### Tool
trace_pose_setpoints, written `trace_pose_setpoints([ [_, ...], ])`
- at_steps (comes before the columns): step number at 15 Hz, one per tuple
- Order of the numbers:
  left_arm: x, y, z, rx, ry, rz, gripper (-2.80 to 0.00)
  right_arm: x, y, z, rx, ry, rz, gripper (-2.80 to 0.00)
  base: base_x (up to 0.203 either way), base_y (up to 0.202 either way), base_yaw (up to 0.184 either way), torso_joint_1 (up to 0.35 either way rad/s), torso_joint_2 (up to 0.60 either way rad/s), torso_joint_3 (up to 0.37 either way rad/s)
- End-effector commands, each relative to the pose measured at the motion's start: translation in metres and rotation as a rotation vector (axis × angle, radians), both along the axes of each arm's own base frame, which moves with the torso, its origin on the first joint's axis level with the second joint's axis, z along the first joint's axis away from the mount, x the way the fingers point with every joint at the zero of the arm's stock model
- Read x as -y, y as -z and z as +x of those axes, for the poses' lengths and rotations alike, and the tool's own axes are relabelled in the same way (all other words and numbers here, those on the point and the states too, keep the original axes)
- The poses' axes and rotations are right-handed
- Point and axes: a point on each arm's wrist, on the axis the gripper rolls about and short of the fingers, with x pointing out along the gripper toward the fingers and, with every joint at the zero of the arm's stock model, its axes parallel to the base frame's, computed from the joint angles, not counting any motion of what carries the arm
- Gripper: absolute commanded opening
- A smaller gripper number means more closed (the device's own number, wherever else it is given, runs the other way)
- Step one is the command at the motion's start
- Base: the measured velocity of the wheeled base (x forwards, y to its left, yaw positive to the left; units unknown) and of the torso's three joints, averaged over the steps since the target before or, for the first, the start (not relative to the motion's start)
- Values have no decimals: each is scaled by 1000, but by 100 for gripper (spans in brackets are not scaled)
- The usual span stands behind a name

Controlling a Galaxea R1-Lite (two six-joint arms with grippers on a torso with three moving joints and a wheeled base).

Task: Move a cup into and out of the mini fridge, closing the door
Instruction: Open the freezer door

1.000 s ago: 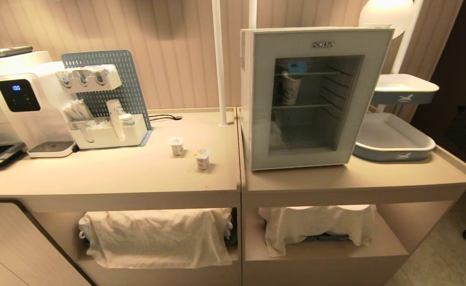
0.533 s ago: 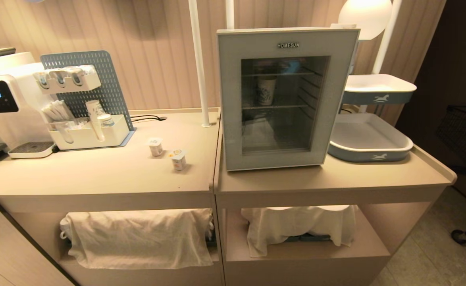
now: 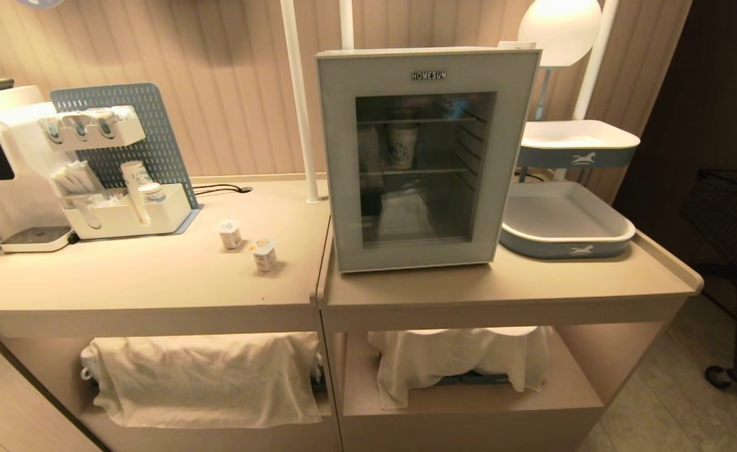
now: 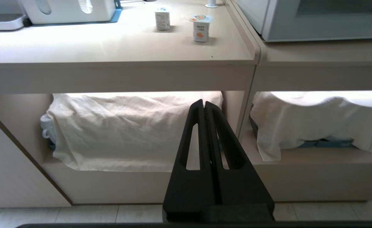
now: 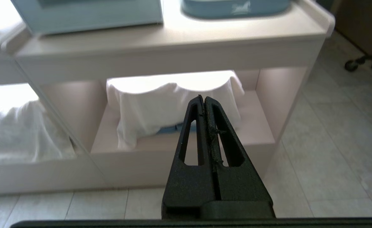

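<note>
The cup (image 3: 402, 145) stood on the lower wire shelf inside the mini fridge (image 3: 420, 157), door (image 3: 506, 157) closed, on the tabletop (image 3: 532, 282); the head view and both arms had shifted, while the left end effector (image 4: 204, 104) and right end effector (image 5: 203, 99) hung pressed shut, empty.

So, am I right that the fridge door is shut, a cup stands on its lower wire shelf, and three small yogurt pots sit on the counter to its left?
Not quite: the head view shows two yogurt pots, not three. The rest holds: the door is shut and a cup stands on the lower wire shelf behind the glass.
</note>
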Motion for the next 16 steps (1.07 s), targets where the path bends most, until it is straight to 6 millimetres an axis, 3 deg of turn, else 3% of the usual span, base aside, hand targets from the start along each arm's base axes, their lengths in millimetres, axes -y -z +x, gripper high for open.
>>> trace_pose_setpoints([
  [1, 0, 0, 0, -4, 0, -1, -280, 0, 0, 0, -3, 0, 0, -280, 161, 2, 1, 7, -31, 12],
  [10, 0, 0, 0, -3, 0, 1, -280, 0, 0, 0, -3, 0, 0, -280, 185, 0, -1, 4, 5, 3],
  [16, 0, 0, 0, -7, -5, 14, -280, 0, 0, 0, -3, -1, 0, -280, 0, 0, 0, 0, 0, 0],
])
